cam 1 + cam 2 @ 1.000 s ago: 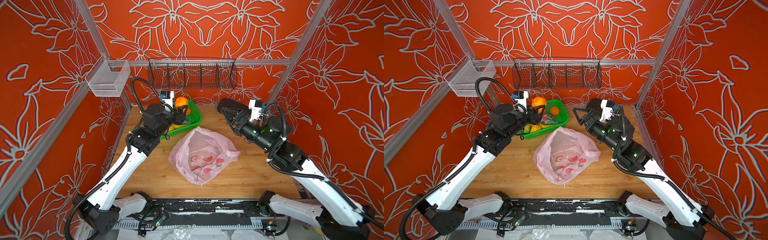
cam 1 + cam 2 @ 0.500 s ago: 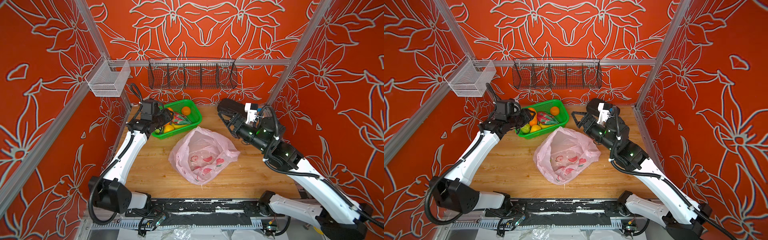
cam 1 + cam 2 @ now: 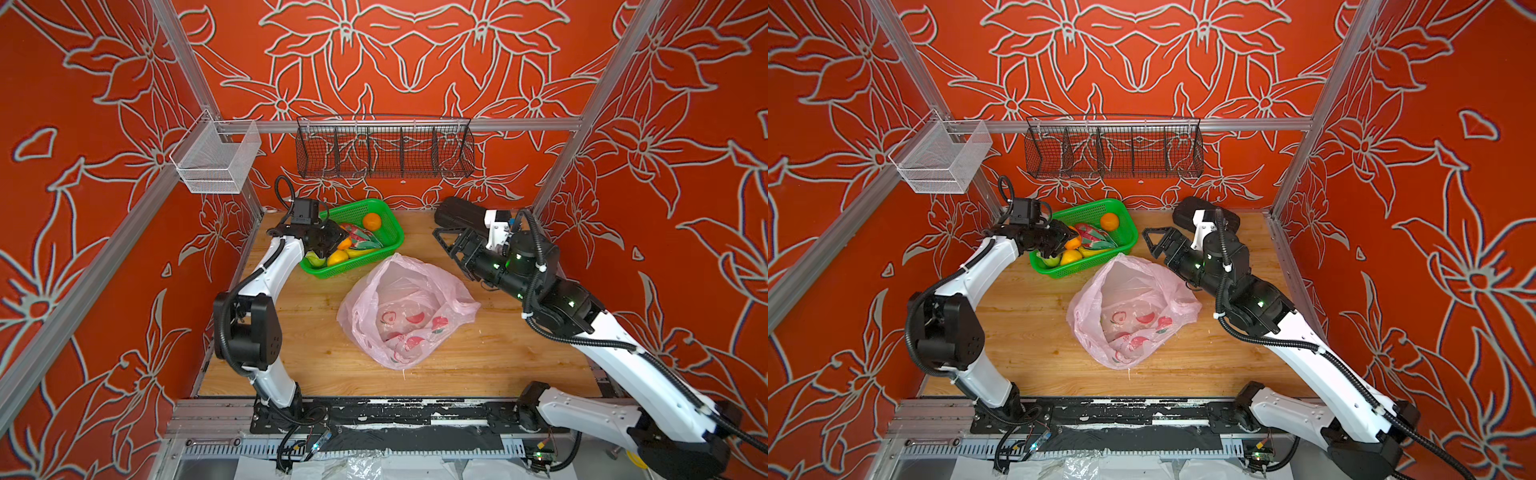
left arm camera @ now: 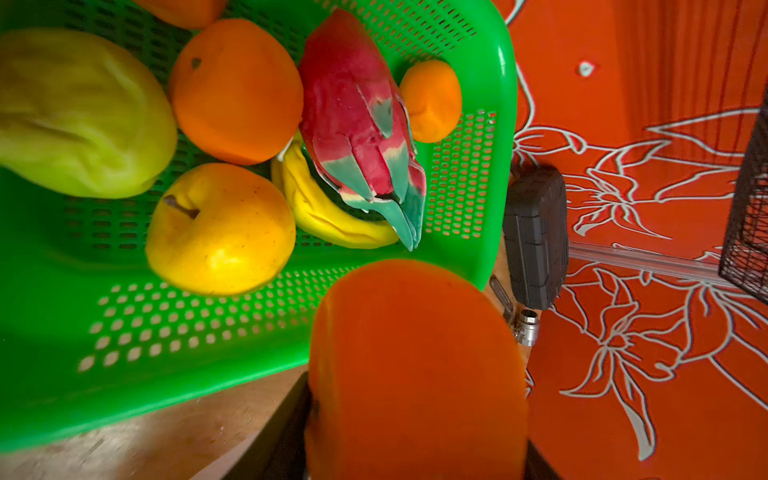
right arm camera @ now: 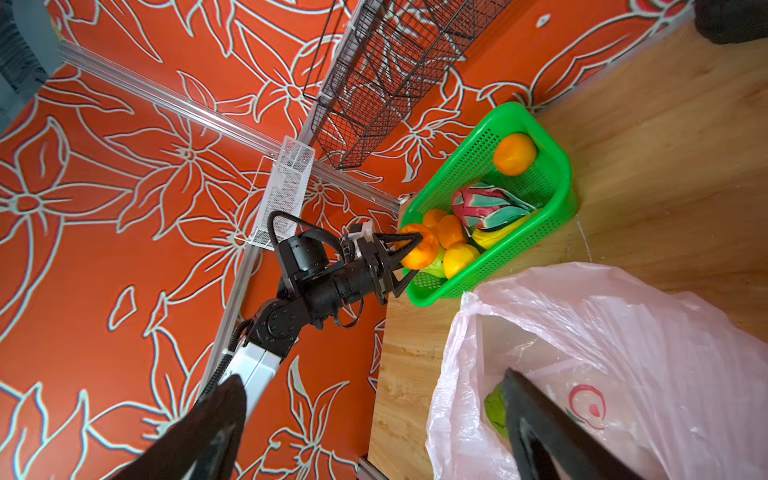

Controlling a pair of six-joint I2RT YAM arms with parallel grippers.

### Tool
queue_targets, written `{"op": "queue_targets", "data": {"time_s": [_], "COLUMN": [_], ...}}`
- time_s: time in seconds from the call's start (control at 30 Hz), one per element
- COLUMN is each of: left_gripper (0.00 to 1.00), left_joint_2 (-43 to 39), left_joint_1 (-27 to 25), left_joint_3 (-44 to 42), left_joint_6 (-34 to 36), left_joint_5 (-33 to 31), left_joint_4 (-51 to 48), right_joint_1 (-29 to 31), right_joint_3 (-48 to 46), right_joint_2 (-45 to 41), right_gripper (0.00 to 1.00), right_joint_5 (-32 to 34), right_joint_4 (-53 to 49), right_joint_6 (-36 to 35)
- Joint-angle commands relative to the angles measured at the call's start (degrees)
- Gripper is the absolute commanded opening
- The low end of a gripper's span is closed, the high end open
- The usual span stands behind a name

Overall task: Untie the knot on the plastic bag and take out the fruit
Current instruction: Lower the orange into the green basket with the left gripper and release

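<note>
Orange (image 4: pixel 415 365): clamped in left gripper (image 5: pixel 417 253), lowered to basket (image 3: pixel 390 216).
Right gripper (image 5: pixel 374 378): spread, near bag (image 3: pixel 415 291).
Remaining: green fruit (image 5: pixel 494 409).

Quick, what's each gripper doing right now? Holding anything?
Left gripper: closed on an orange.
Right gripper: open, holding nothing.
</note>
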Motion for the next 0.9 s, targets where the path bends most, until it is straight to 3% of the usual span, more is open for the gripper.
{"op": "queue_targets", "data": {"time_s": [0.0, 0.17, 0.5, 0.87], "left_gripper": [0.53, 0.52, 0.53, 0.59], "left_joint_2": [5.9, 17.4, 26.8, 34.3], "left_joint_1": [0.3, -0.5, -3.7, -5.8], "left_joint_3": [5.0, 16.0, 21.1, 26.9], "left_joint_6": [-0.6, -0.6, -7.9, -8.9], "left_joint_5": [7.5, 16.8, 17.5, 17.8], "left_joint_4": [3.8, 2.2, 13.3, 14.9], "right_joint_1": [-0.1, -0.1, -0.2, -0.3], "right_joint_3": [3.3, 3.3, 4.7, 2.9], "right_joint_2": [1.0, 2.4, 5.8, 3.6], "right_gripper": [0.97, 0.97, 0.97, 0.97], "right_joint_5": [2.8, 4.7, 4.6, 5.5], "right_joint_4": [-5.0, -5.8, -6.5, -7.7], "right_joint_6": [1.3, 3.3, 5.2, 5.8]}}
